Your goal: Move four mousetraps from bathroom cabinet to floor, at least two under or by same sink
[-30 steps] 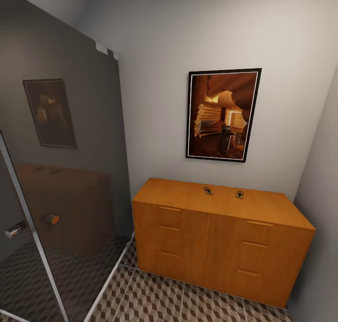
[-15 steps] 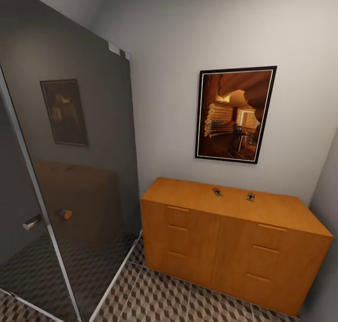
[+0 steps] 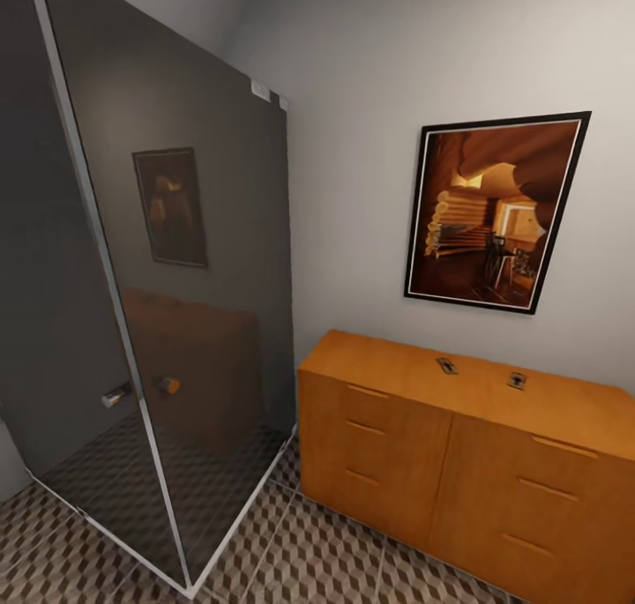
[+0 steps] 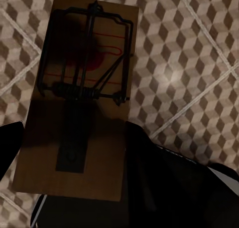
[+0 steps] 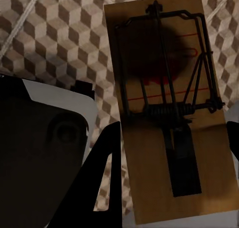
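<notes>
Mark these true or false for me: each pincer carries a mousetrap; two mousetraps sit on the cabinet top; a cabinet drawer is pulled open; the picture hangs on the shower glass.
1. Each pincer carries a mousetrap: true, the left pincer holds one mousetrap, the right pincer another.
2. Two mousetraps sit on the cabinet top: true.
3. A drawer is pulled open: false, all fronts are flush.
4. The picture hangs on the shower glass: false, it hangs on the wall; the glass reflects it.
</notes>
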